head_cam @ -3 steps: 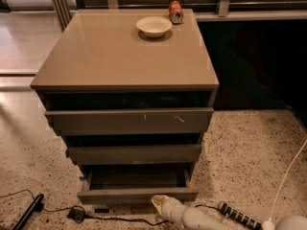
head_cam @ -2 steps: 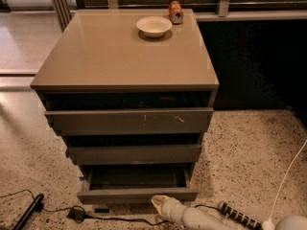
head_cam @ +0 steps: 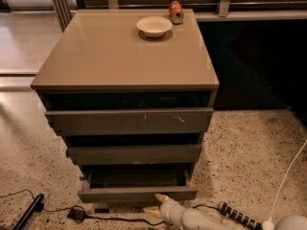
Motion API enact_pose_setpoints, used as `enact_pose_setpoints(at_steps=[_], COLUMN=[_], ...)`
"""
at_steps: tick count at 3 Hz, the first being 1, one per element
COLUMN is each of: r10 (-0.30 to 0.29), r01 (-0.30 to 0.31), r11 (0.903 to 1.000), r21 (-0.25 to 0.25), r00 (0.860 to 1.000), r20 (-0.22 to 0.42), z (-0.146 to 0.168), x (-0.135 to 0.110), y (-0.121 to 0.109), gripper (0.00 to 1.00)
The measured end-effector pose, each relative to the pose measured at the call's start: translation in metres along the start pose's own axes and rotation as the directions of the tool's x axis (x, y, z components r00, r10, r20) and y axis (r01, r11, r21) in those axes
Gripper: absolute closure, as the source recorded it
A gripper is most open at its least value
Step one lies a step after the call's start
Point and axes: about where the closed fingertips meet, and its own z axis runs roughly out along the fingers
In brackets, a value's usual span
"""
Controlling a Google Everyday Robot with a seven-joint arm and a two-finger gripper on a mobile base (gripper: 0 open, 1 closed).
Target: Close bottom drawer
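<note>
Speckled stone flooring (head_cam: 249, 152) is surrounding the cabinet I am inspecting. Its tan tabletop (head_cam: 120, 56) is carrying a white bowl (head_cam: 154, 26) near the far edge and a reddish can (head_cam: 175, 12) just beside it, toward the far right corner.

I am noting that the bottom drawer (head_cam: 136, 194) is standing pulled out below the front edge, further than the middle drawer (head_cam: 134, 154) and the scratched top drawer (head_cam: 129, 120), with its shallow dark box showing. I am judging the task as not done: the whole closing travel is remaining.

I am finding the hand (head_cam: 158, 201) low at the floor, just in front of the bottom drawer's front, right of its middle. It is released, but I cannot tell whether it is touching the front. I am expecting an inward push. A black cable (head_cam: 57, 209) is lying on the floor near the drawer's left end.
</note>
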Motion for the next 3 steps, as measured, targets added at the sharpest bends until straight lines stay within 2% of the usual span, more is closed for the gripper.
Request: enact_pose_setpoints(at_steps=[1, 2, 3], r10=[0.0, 0.0, 0.0], r01=[0.0, 0.0, 0.0], r11=[1.0, 1.0, 1.0], r21=[0.0, 0.0, 0.0], r00=[1.0, 1.0, 1.0], r20=[0.0, 0.0, 0.0], z=[0.0, 0.0001, 0.0001], x=[0.0, 0.0, 0.0], y=[0.0001, 0.0001, 0.0001], gripper=[0.0, 0.0, 0.17])
